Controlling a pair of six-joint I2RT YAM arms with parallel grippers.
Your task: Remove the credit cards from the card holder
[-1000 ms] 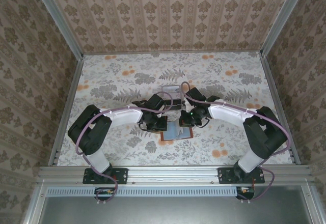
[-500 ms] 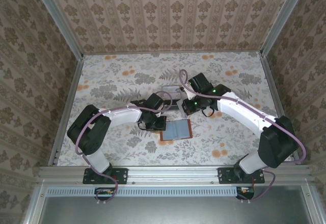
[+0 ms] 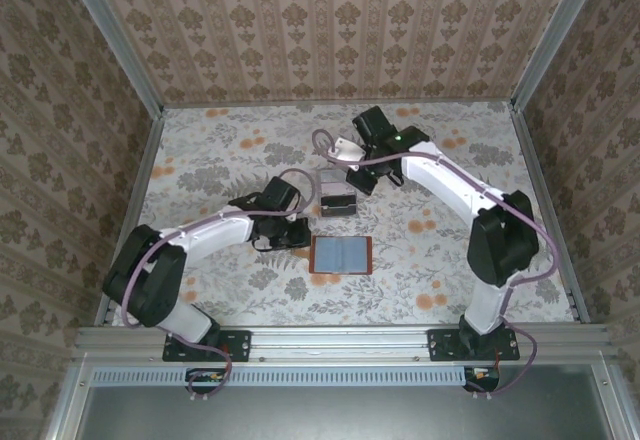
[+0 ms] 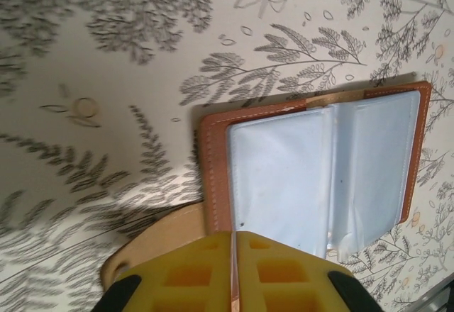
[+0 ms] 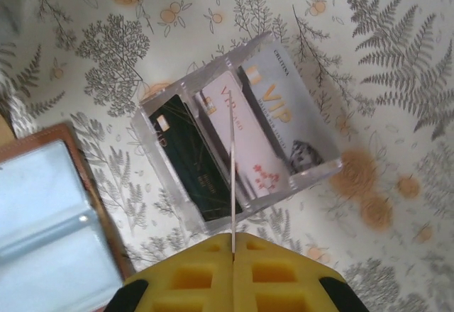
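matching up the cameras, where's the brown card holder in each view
top external: card holder open, centre of picture, slightly low.
left wrist: card holder right of centre, open flat.
right wrist: card holder at lower left corner, cut off.
shared landmark: clear tray of cards beside it.

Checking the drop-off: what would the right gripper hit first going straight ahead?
The right gripper, shut on a credit card, points at the clear tray; its pale middle card probably comes first, depth unclear.

Card holder (image 5: 50, 213) partly beyond frame edge
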